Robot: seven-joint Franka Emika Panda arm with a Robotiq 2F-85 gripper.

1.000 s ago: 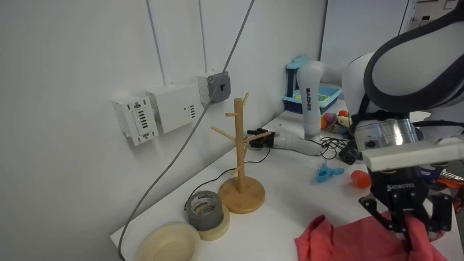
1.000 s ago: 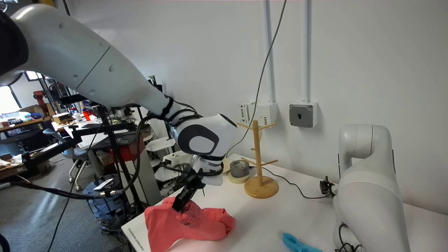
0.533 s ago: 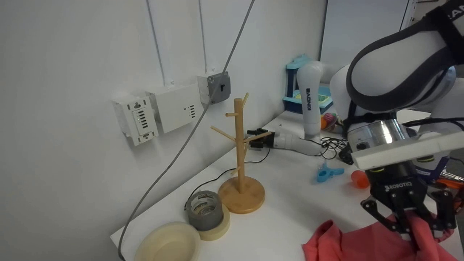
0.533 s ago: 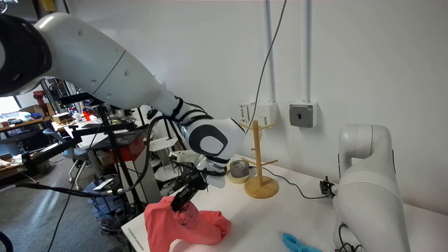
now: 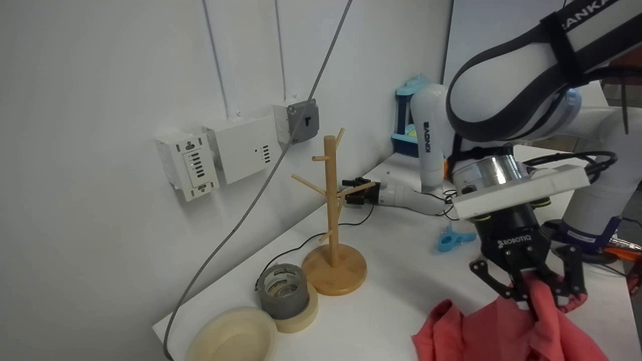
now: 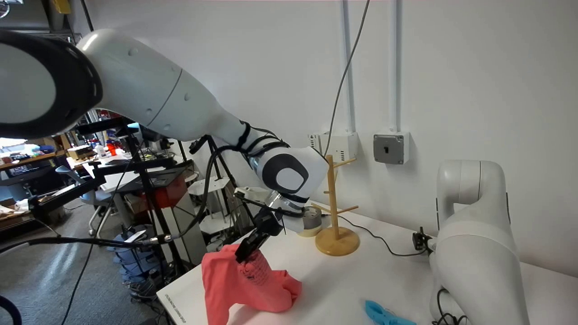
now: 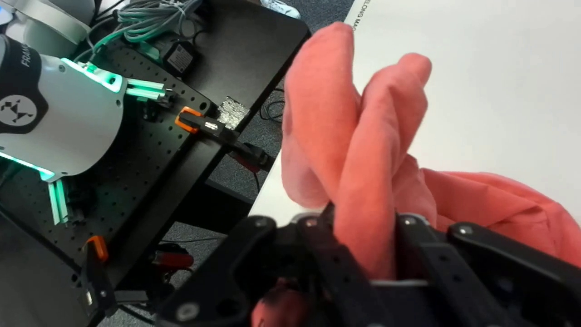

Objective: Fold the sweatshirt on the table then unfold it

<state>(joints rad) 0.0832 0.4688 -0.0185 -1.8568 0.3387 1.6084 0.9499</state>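
Observation:
The coral sweatshirt (image 5: 484,333) hangs bunched from my gripper (image 5: 541,300), with its lower folds resting on the white table (image 5: 386,331). In an exterior view its dark print (image 6: 255,267) shows just below the fingers, and one part drapes toward the table's near edge. The wrist view shows a thick fold of the sweatshirt (image 7: 363,190) pinched between the two fingers of the gripper (image 7: 363,222). Loose folds stick up past the fingertips, and more cloth spreads to the right over the table (image 7: 494,91). The fingertips' inner faces are hidden by fabric.
A wooden peg stand (image 5: 332,200), tape rolls (image 5: 285,291) and a cream bowl (image 5: 233,335) stand along the wall side. A blue clamp (image 5: 455,239) lies on the table, near a second white arm (image 6: 474,243). The table edge (image 7: 272,186) runs beside the dark base bench.
My gripper has risen and shifted left in an exterior view, rightward in the opposite one, carrying the sweatshirt's held part with it. The cloth now hangs higher. The grip looks the same.

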